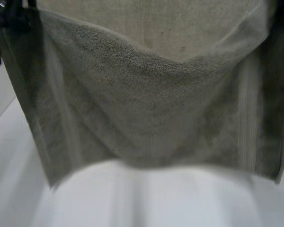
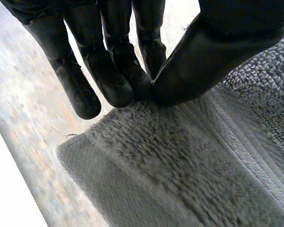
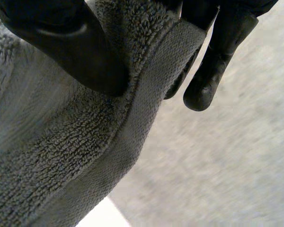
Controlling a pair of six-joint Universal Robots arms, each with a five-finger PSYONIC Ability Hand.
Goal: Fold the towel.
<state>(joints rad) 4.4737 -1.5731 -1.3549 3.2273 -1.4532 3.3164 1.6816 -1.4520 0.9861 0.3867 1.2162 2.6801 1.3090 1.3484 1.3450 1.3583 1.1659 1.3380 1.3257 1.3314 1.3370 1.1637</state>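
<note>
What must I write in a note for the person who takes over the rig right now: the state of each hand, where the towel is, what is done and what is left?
Left hand: shut on the towel, pinching its edge near a corner between thumb and fingers.
Right hand: shut on the towel, thumb on the fluffy side, fingers behind the hem.
Towel: lifted and hanging spread between both hands above the table; its upper edge sags in the middle.
Done: towel picked up and held wide.
Left: no fold can be seen yet; probably lay it down and fold it over.
</note>
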